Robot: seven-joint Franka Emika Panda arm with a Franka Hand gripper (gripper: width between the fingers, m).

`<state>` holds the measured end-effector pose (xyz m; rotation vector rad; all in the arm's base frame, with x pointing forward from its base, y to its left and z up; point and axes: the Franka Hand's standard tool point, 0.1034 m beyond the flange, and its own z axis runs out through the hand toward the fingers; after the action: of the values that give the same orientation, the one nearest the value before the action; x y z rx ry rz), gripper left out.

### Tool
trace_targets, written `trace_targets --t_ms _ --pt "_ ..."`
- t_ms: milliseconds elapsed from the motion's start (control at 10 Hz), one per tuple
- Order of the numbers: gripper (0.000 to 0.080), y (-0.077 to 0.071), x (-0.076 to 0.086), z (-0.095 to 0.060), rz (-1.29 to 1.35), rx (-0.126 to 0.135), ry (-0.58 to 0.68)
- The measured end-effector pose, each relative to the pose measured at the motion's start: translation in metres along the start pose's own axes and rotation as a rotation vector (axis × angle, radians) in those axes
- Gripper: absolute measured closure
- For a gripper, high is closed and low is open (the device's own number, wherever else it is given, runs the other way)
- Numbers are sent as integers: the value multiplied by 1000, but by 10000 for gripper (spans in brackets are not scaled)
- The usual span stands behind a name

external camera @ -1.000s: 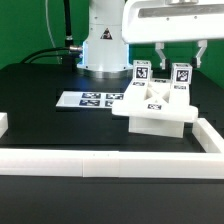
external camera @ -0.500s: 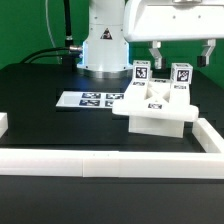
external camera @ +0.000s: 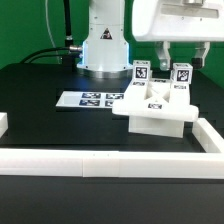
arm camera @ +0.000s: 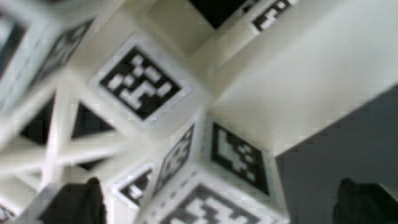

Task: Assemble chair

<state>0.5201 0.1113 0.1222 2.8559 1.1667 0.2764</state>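
Observation:
The chair [external camera: 152, 108] is a blocky white body with black-and-white tags, standing right of the table's middle in the exterior view. Two tagged upright blocks [external camera: 181, 73] rise from its back. My gripper [external camera: 184, 54] hangs just above the block on the exterior view's right, open, with its fingers [external camera: 165, 50] spread wide. In the wrist view the dark fingertips [arm camera: 80, 203] stand at either side of the gripper [arm camera: 222, 205], and a tagged block of the chair [arm camera: 222, 150] lies between them with gaps on both sides. Nothing is held.
The marker board [external camera: 90, 99] lies flat to the exterior view's left of the chair. A long white border rail [external camera: 110, 161] runs along the front and up the right side [external camera: 207, 135]. The robot's base [external camera: 103, 45] stands behind.
The jaws have opened from a narrow stance around the right upright block. The hand has since turned nearly in place. The chair has not moved.

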Motion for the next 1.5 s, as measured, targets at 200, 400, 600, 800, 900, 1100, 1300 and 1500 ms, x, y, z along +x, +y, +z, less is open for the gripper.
trace_targets --t_ms 200,400,600,800,900,1100,1300,1500 --pt "150 6 -1 -2 -113 5 -9" --pt "150 1 -2 -1 -84 21 -29" --pt "150 -4 -2 0 -117 38 -74" --pt "150 -6 5 0 -173 66 -175" --pt "150 -3 6 2 -182 66 -174" --pt "150 -3 4 2 -211 68 -176" --pt "150 1 6 2 -476 72 -159" --pt "150 0 6 3 -657 86 -157"
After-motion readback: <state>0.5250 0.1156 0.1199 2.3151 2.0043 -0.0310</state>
